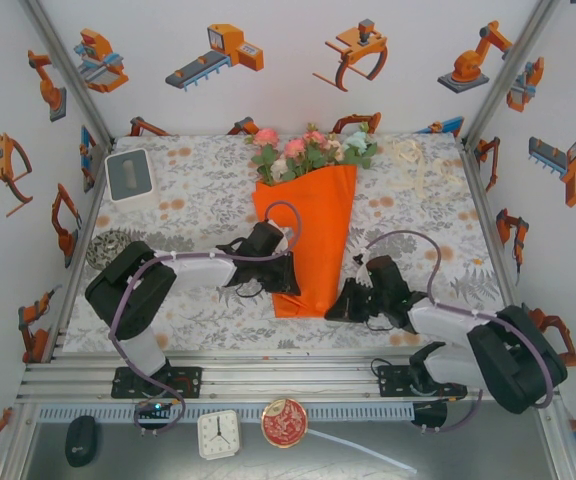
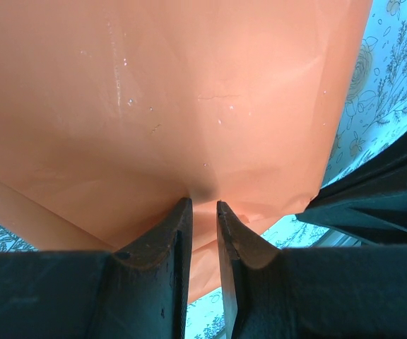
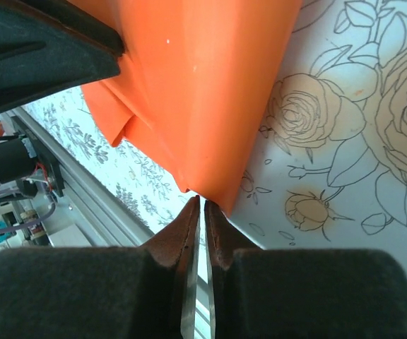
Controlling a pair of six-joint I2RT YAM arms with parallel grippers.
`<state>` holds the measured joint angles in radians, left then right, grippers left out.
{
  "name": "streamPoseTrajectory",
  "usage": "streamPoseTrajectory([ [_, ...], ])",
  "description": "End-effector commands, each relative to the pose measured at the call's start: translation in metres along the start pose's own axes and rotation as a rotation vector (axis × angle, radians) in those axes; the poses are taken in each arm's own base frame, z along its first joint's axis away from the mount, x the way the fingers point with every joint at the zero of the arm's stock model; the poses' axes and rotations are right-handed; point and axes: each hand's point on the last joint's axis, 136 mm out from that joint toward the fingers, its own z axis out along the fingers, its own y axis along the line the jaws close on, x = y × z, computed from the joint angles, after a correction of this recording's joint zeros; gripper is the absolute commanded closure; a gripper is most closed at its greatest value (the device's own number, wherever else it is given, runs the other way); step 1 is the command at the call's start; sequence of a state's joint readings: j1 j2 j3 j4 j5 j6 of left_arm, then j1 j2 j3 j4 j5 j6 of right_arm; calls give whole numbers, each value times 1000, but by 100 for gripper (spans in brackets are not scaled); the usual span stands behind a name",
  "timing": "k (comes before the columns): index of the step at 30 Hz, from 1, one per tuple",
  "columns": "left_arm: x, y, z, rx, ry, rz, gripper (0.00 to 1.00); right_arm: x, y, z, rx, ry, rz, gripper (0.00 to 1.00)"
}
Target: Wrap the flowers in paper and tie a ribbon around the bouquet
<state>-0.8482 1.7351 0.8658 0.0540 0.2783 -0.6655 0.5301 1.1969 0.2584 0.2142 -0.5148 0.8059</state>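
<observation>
Stems: of the flowers (image 1: 308,152) I see blooms and leaves; the rest is hidden inside the paper (image 1: 313,225) cone.
Ribbon (image 1: 411,160): pale loops on the pale desk (image 1: 198,200), far right; too small for me to trace the ends.
Paper, left wrist view: cut off at the top and left edges.
Right hand (image 3: 202,201): the paper's lower corner meets the fingertips; I cannot tell whether it is caught.
Round object (image 1: 108,248): at the desk's left edge, partly behind the left arm (image 1: 138,290); too small to identify.
</observation>
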Motion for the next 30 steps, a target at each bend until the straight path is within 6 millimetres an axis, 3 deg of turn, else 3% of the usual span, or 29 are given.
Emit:
streamPoseTrajectory([
  [1,18,21,-3,-64,47,-1,74,-31,23,-19,-47,-94,-33,89],
  [4,16,19,-6,-60,36,2,74,-60,26,-32,-60,-204,-5,87],
  [6,15,17,-6,-55,34,4,74,-70,22,-30,-39,-229,-5,87],
  [11,10,12,-10,-42,16,16,68,-66,-6,-2,-10,-158,45,88],
  [14,3,4,-17,-21,-12,25,62,-67,-3,1,-42,-133,58,84],
  [18,-11,-13,-30,16,-52,47,57,-76,12,-14,-23,-145,-18,70],
  [24,-33,-32,-51,33,-118,90,53,-100,27,-47,55,-250,-89,58],
  [30,-55,-48,-71,38,-190,130,50,-136,32,-68,115,-362,-101,53],
])
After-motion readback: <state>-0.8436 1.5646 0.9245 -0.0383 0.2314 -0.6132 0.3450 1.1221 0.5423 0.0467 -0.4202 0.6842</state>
